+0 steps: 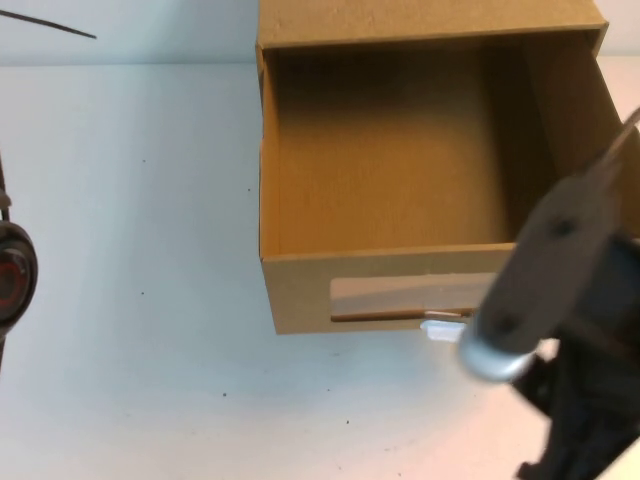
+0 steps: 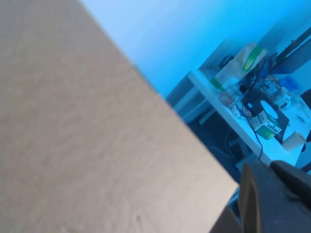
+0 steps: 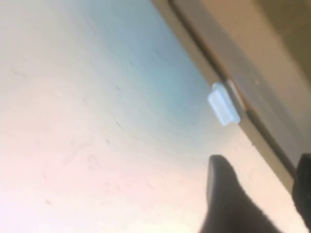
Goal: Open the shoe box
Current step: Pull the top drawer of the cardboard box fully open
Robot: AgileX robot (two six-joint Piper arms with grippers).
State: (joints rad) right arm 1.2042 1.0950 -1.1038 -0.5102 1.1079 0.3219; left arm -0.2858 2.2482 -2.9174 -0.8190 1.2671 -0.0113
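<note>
Sitting on the white table (image 1: 130,200), the shoe box (image 1: 430,20) has its drawer (image 1: 390,170) slid out toward the robot. Right gripper (image 3: 260,170) hangs at the drawer's front, released and empty, near the small white tab (image 3: 223,107); left gripper (image 2: 279,194) parked far left, state can't tell.

High cam's sitting up on the robot's side, looking down at the table (image 1: 130,200) and shoe box (image 1: 390,170). Right wrist cam's hovering low, close to the box front's white tab (image 3: 223,106), sharing it with the high view. Left wrist cam's hugging the tabletop, peeking at a cluttered desk (image 2: 221,99).
</note>
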